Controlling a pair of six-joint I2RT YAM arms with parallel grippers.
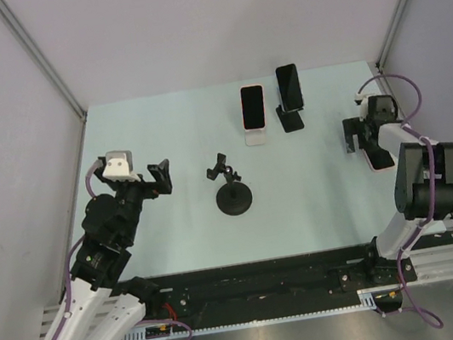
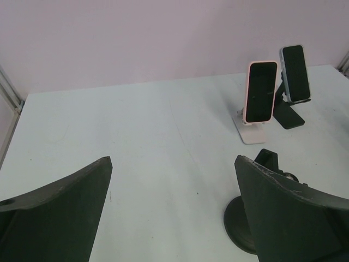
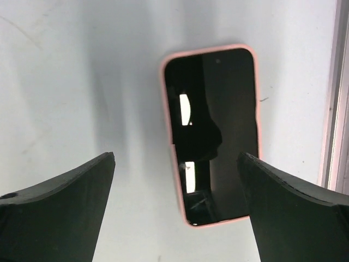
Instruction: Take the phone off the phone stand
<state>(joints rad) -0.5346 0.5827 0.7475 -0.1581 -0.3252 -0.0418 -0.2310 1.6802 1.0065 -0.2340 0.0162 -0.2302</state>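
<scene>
Phone lies flat on table, far right side, screen up, pink case. Right gripper hangs over it, fingers wide, holding nothing. Left gripper wide too, empty. Stand in middle has no phone.

Best move now, likely: right gripper goes straight up, no sideways push, so phone does not slide.

Right wrist view shows whole phone; top view hides most of it under gripper. Top view shows pink phone and dark phone propped up at back; right wrist view does not.
</scene>
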